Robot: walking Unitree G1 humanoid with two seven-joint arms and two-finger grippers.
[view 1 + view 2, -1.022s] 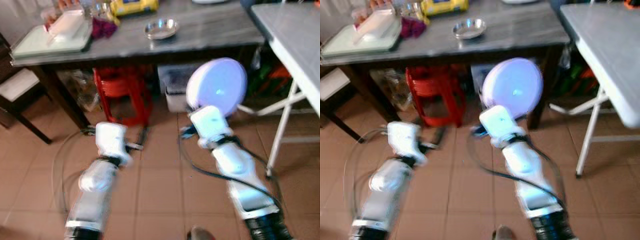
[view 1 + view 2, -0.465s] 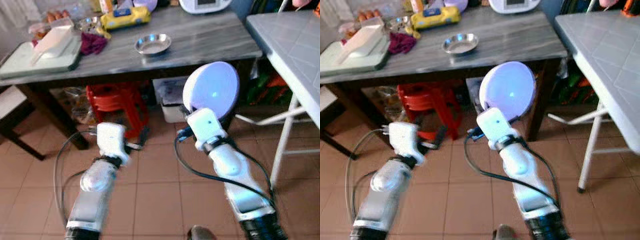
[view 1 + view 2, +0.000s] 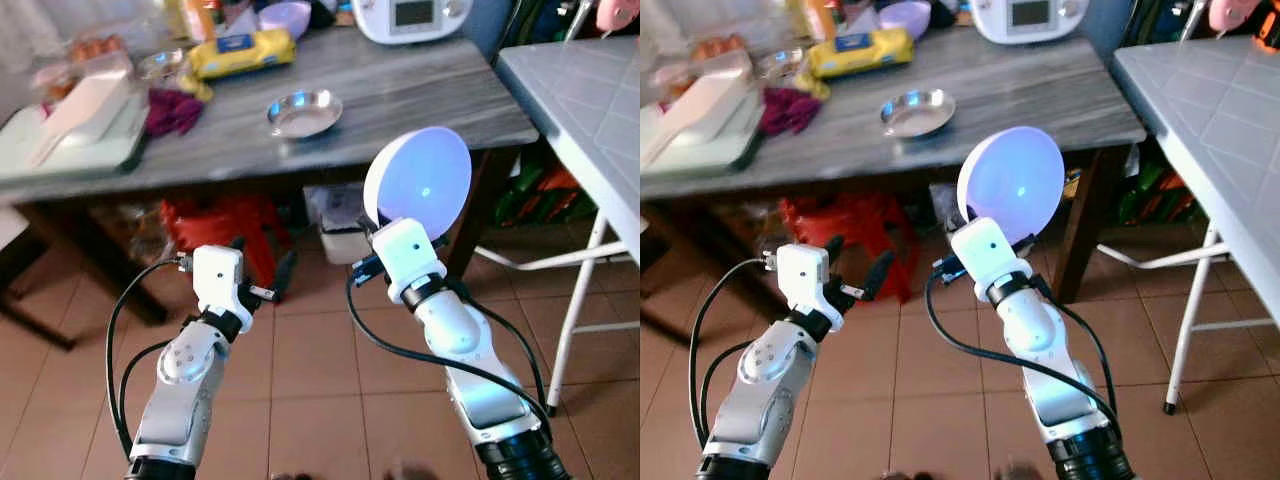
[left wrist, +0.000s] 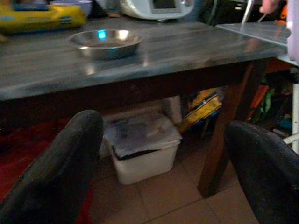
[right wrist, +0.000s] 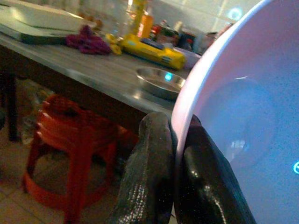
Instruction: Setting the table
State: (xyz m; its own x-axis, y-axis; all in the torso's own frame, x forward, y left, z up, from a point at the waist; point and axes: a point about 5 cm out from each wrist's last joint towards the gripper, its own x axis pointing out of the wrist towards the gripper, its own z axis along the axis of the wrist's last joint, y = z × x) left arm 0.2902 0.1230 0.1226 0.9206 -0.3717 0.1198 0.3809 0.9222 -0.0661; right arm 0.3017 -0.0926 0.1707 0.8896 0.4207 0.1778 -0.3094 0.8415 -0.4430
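My right gripper (image 5: 177,158) is shut on the rim of a pale lavender bowl (image 3: 418,186), held upright in front of the dark wooden table (image 3: 420,95). Its black fingers (image 5: 149,154) pinch the bowl's (image 5: 243,112) lower edge. My left gripper (image 3: 852,262) stands open with nothing between its fingers (image 4: 65,163), low in front of the table's edge. On the tabletop lies a small steel dish (image 3: 304,111), which also shows as a steel dish (image 4: 105,43) in the left wrist view.
A red plastic stool (image 3: 225,225) and a white storage box (image 4: 142,149) sit under the table. On top are a yellow pack (image 3: 242,52), a purple cloth (image 3: 172,110), a white tray (image 3: 70,125) and a rice cooker (image 3: 412,15). A grey folding table (image 3: 590,110) stands at the right.
The camera has moved closer to the dark table and tilted up, so more of the tabletop shows. The right gripper still holds the bowl; the left gripper stays open.
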